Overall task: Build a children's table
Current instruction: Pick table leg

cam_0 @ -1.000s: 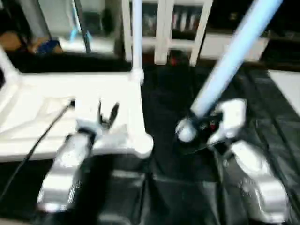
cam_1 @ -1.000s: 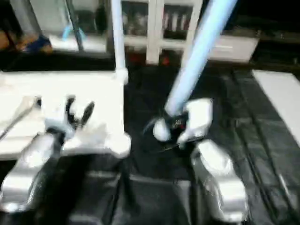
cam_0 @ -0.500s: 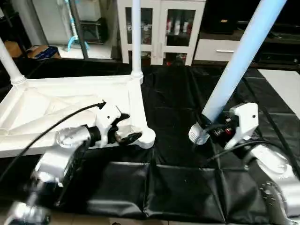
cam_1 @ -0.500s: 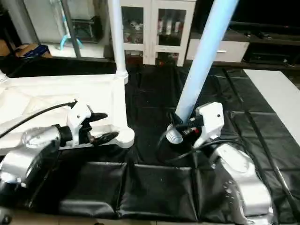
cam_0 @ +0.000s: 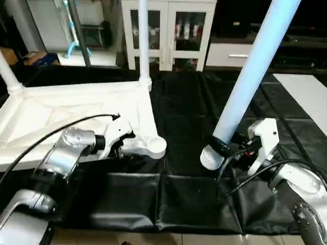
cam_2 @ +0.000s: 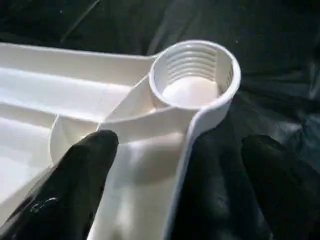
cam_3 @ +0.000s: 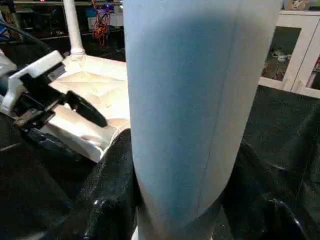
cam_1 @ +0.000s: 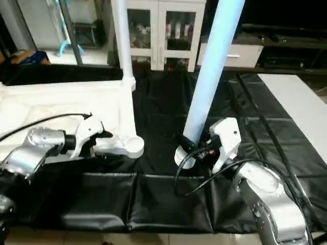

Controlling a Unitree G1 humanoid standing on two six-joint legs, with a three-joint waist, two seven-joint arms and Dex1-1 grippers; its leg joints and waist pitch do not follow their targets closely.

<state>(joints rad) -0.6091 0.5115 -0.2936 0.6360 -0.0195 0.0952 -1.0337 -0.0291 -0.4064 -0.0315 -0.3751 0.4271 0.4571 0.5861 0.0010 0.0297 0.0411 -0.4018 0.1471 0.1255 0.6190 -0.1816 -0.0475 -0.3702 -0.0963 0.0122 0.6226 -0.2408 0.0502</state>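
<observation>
Tabletop lies upside down on the black mat, ribbed underside up, so its corner sockets face upward to take legs. Two legs already stand in it: one at the far corner nearest the cabinet, another at the far left corner. The near socket is still empty, its threaded inside bare in the left wrist view.

The left gripper sits at that corner with its jaws wide apart, one finger over the inner side of the rim and the other outside it over the mat, straddling the edge without clamping it. This looks like a bracing position, to steady the tabletop while a leg goes in.

The right gripper is closed around a third leg near its flared end, which hangs just above or on the mat, a little apart from the empty socket. The leg leans up and away to the right. Holding it low probably gives control of the end that must be guided into the socket.
</observation>
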